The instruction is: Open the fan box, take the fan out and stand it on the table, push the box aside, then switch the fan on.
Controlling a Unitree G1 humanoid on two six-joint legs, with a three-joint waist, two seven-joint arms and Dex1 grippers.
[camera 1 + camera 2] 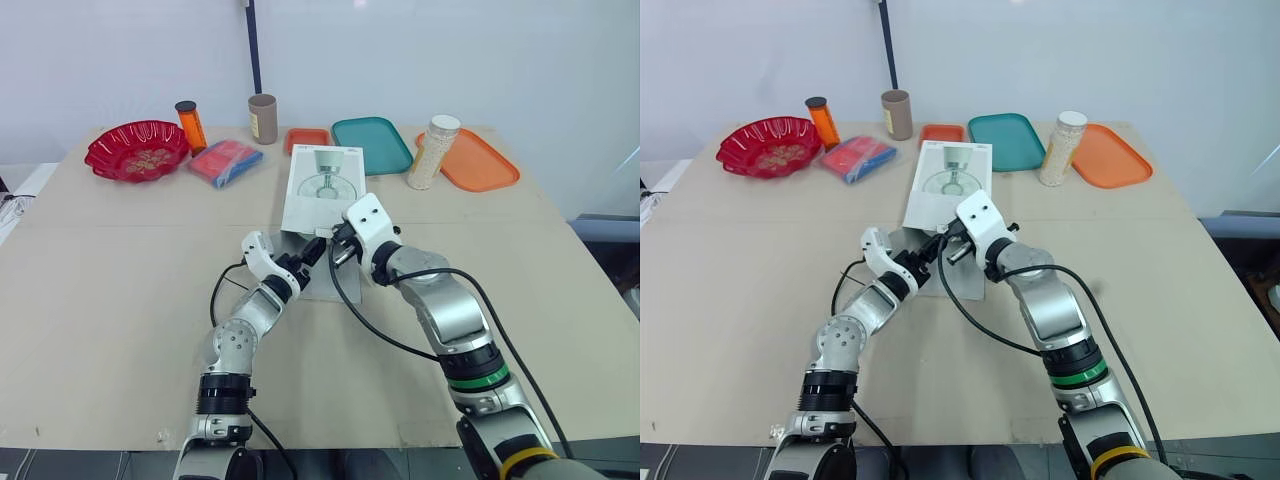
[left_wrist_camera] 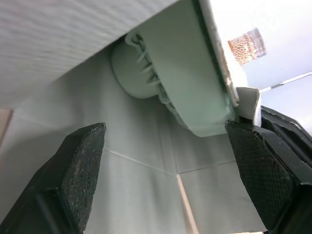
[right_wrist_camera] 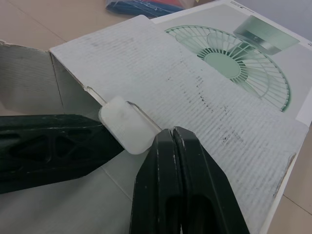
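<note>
Left wrist view: left hand (image 2: 165, 141) is held wide apart before the mint ribbed fan (image 2: 180, 73); right hand (image 3: 172, 136) is pressed together over corrugated box (image 3: 195, 92).

- Looks like a robotics lab or test room rather than a home.
- Plain beige table (image 1: 100, 300) standing against a bare white wall (image 1: 450, 50).
- Unrelated props lined up along the far edge: red bowl (image 1: 137, 150), orange bottle (image 1: 190, 125), cardboard tube (image 1: 263, 118), teal tray (image 1: 372, 145), orange tray (image 1: 478, 160), tall jar (image 1: 433, 152) of pale beads.
- Dark pole (image 1: 253, 45) rising behind the table.
</note>
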